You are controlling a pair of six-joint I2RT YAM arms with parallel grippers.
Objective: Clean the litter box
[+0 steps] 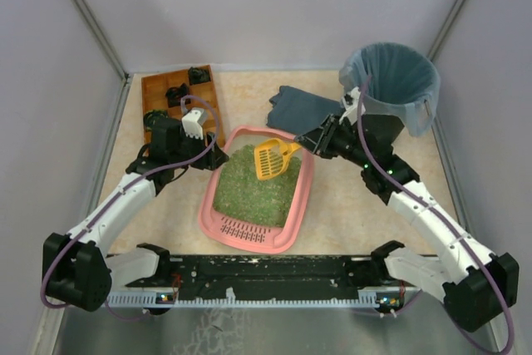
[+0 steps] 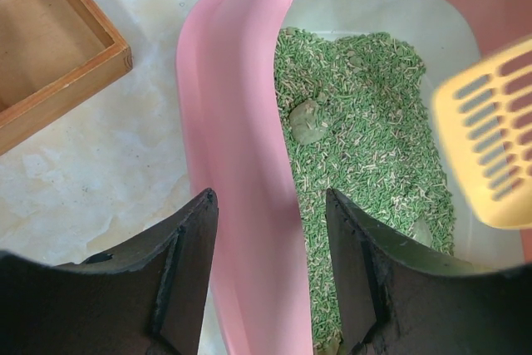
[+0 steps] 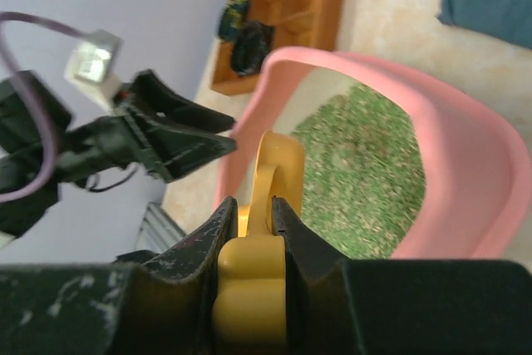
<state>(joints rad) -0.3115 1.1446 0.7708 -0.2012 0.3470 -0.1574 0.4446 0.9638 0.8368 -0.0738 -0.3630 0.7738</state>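
The pink litter box (image 1: 303,197) lies mid-table, filled with green litter (image 1: 253,189), its slotted grille at the near end. My right gripper (image 1: 309,140) is shut on the handle of a yellow slotted scoop (image 1: 274,158), whose head hangs over the litter at the far end. In the right wrist view the handle (image 3: 278,164) is pinched between my fingers. My left gripper (image 2: 268,195) stands open astride the box's left rim (image 2: 241,122), with a gap showing on the litter side. A grey-green clump (image 2: 306,120) sits in the litter near the scoop head (image 2: 490,139).
A brown wooden compartment tray (image 1: 179,101) with dark items stands at the back left, close to my left arm. A black bin with a blue-grey bag (image 1: 416,110) stands at the back right. A dark blue cloth (image 1: 303,107) lies behind the litter box.
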